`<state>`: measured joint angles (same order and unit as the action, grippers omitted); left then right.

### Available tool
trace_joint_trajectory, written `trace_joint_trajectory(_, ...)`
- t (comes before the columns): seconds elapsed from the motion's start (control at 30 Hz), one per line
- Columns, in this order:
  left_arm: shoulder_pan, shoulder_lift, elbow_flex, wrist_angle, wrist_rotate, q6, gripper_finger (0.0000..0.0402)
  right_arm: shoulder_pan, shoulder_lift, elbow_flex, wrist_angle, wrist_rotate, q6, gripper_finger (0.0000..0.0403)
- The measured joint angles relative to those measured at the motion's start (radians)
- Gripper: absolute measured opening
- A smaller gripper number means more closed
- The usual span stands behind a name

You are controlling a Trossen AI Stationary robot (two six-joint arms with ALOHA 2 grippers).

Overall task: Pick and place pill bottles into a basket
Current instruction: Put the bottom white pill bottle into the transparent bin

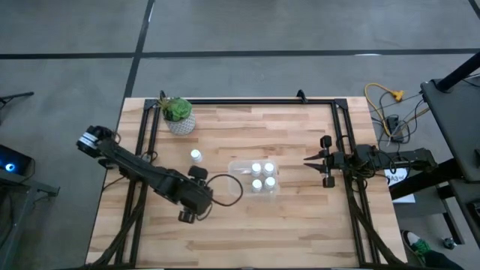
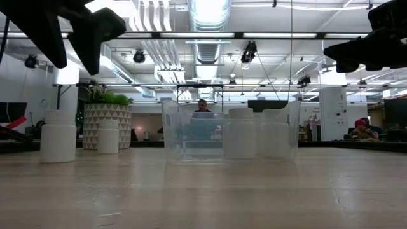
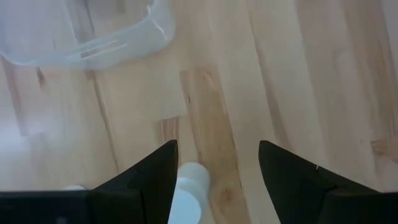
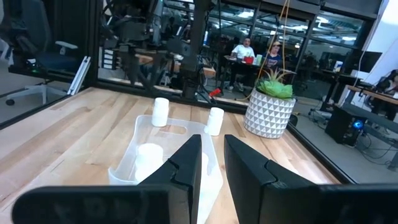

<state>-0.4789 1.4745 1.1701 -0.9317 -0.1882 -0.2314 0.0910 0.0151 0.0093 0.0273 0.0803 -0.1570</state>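
Note:
The clear basket (image 1: 253, 177) stands mid-table with several white pill bottles (image 1: 262, 174) upright inside. One bottle (image 1: 196, 155) stands on the wood to its left, nearer the plant. Another bottle (image 3: 186, 190) stands upright under my left gripper (image 3: 217, 168), hidden by the arm in the high view. That gripper is open, points down and hangs well above this bottle (image 2: 58, 135); in the wrist view the bottle shows close beside one finger. My right gripper (image 1: 307, 160) is shut and empty, raised and level, just right of the basket.
A white patterned pot with a green plant (image 1: 178, 114) stands at the far left. A black frame (image 1: 247, 100) runs along the far edge and both sides of the table. Bare wood lies in front of the basket. People sit in the room beyond the table (image 4: 244, 48).

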Motion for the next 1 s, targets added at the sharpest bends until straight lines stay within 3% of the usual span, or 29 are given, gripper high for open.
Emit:
trace_joint_trajectory(0.47, 0.009, -0.066, -0.157, 0.068, -0.001, 0.000, 0.0206, 0.000, 0.000, 0.000, -0.001, -0.001, 0.000, 0.0059)
trace_joint_trajectory(1.0, 0.031, -0.058, -0.188, 0.071, -0.033, -0.007, 0.0206, 0.000, 0.000, 0.000, -0.001, 0.000, 0.000, 0.0059)
